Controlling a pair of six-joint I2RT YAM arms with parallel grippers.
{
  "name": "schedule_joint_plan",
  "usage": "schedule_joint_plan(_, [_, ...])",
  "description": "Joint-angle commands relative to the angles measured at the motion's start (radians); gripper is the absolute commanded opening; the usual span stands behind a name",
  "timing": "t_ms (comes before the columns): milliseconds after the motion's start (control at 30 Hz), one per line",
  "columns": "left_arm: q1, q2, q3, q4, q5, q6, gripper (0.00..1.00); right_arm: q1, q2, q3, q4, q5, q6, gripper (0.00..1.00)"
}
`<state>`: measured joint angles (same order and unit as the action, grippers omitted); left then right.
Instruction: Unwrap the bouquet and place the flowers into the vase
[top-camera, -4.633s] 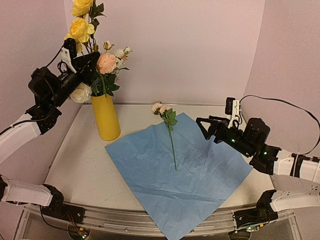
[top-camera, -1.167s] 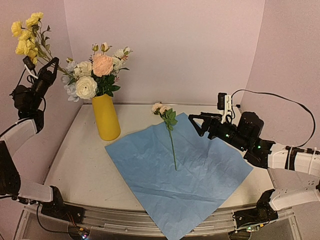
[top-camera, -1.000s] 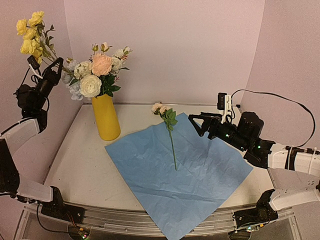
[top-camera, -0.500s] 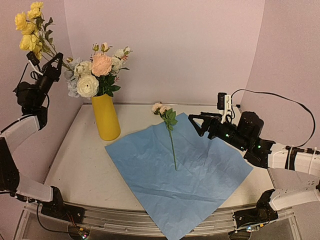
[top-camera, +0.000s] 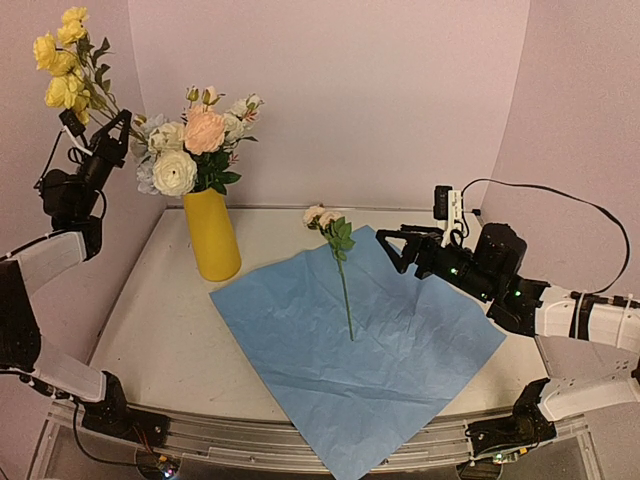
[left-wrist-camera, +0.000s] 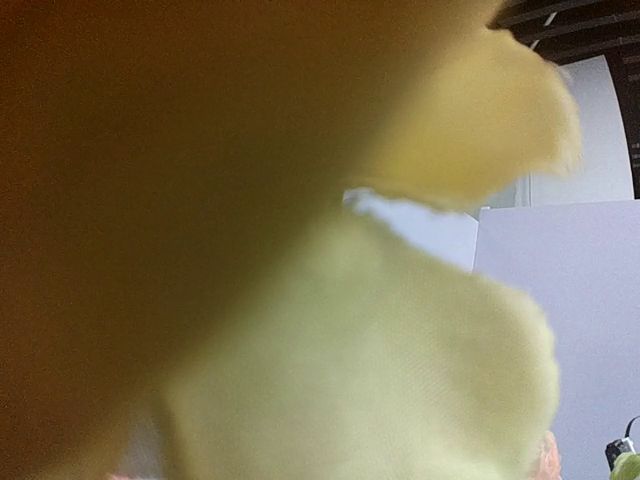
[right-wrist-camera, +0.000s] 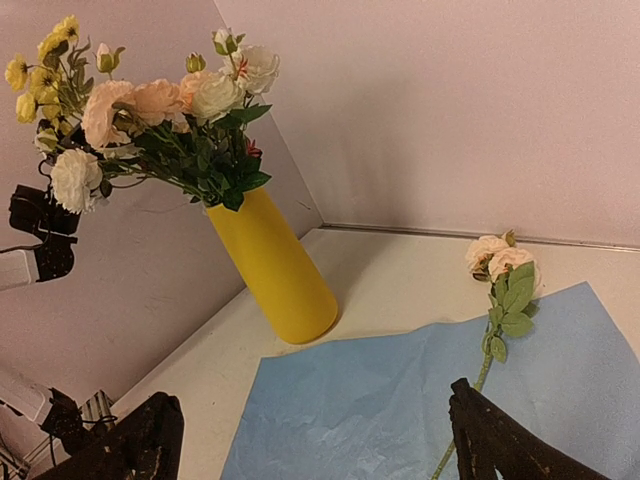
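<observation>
The bouquet's blue paper (top-camera: 370, 345) lies unwrapped and flat on the table. One stem of pale pink flowers (top-camera: 340, 262) rests on it, blooms toward the back wall. The yellow vase (top-camera: 212, 238) stands at the back left and holds white and peach flowers (top-camera: 195, 140). My left gripper (top-camera: 112, 130) is raised left of the vase, shut on a stem of yellow flowers (top-camera: 63, 60). Blurred yellow petals (left-wrist-camera: 350, 350) fill the left wrist view. My right gripper (top-camera: 393, 250) hovers open over the paper's right part, the pink stem (right-wrist-camera: 497, 318) and vase (right-wrist-camera: 280, 270) ahead of it.
The purple back wall (top-camera: 380, 100) and side walls close in the table (top-camera: 160, 330). The left arm (right-wrist-camera: 35, 215) shows at the left edge of the right wrist view. A metal rail (top-camera: 250, 440) runs along the table's near edge.
My left gripper has carried the yellow flower stem a little to the right, nearer the vase's blooms. The right arm, the paper and the pink stem have stayed put.
</observation>
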<state>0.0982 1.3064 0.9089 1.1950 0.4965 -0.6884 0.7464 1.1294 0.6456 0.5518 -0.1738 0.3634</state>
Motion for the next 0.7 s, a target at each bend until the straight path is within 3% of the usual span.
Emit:
schedule_joint_plan(0, [-0.029, 0.03, -0.012, 0.095, 0.031, 0.027, 0.0, 0.002, -0.006, 0.043, 0.011, -0.007, -0.014, 0.93])
schedule_joint_plan(333, [-0.08, 0.013, -0.108, 0.095, 0.067, 0.127, 0.0, 0.002, 0.004, 0.047, 0.012, -0.011, -0.013, 0.93])
schedule_joint_plan(667, [-0.094, 0.092, -0.186, 0.095, 0.09, 0.214, 0.0, 0.002, 0.001, 0.052, 0.011, -0.017, -0.006, 0.93])
